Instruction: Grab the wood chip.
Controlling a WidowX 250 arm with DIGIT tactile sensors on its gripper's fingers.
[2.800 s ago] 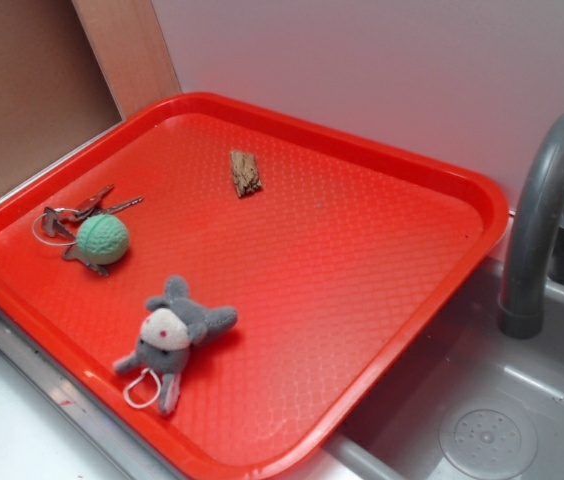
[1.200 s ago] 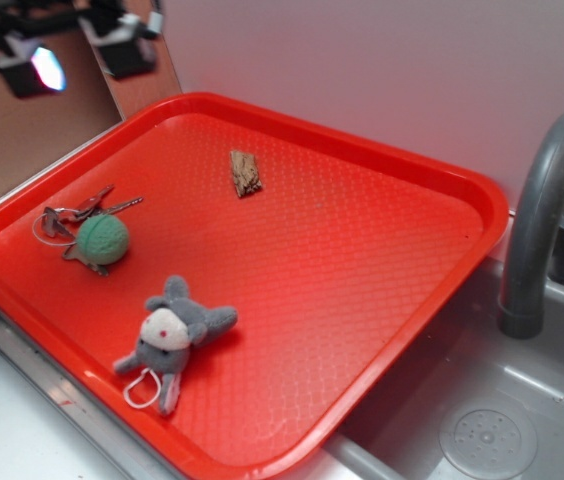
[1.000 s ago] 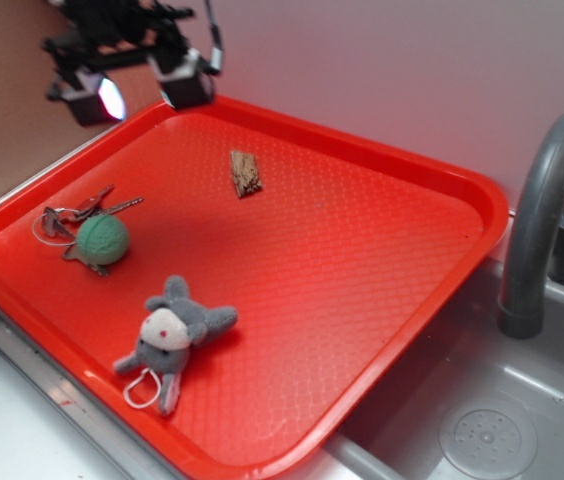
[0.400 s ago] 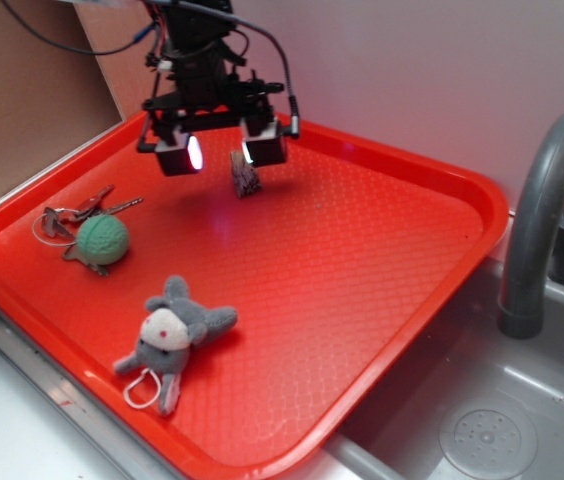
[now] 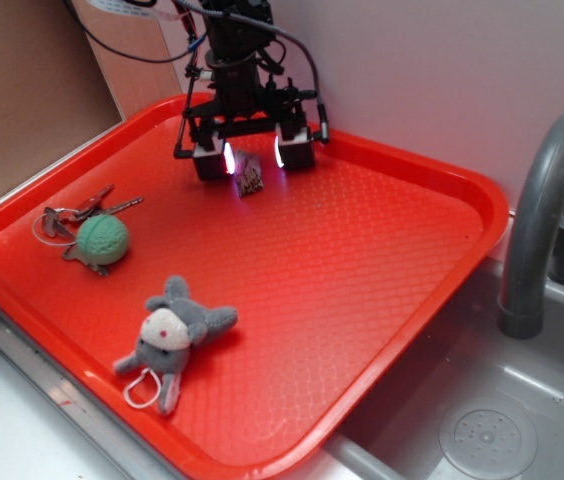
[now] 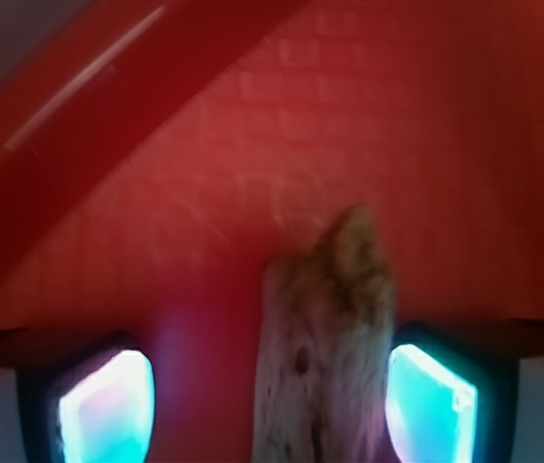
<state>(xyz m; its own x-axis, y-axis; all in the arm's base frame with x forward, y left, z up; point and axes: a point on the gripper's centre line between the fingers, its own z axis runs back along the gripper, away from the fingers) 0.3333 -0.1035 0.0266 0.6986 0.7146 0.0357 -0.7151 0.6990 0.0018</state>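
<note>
Exterior view: the gripper (image 5: 253, 155) stands over the far part of the red tray (image 5: 382, 300), jaws spread wide, holding nothing. The wood chip (image 5: 251, 178) lies flat on the tray floor directly below the gap, a little toward 5 o'clock of the gap's middle. Its long axis runs roughly from 11 to 5 o'clock, across the line joining the two pads, so closing would likely squeeze its narrow width. The green ball (image 5: 101, 240), keys (image 5: 82, 211) and plush toy (image 5: 170, 338) sit well apart at about 7 to 8 o'clock.

Wrist view: the wood chip (image 6: 325, 357) fills only the right part of the space between the glowing pads (image 6: 108, 405), its tip pointing to 12 o'clock. It sits off-centre, just beside the right-hand pad and apart from the left one. The image is blurred; contact cannot be told.
</note>
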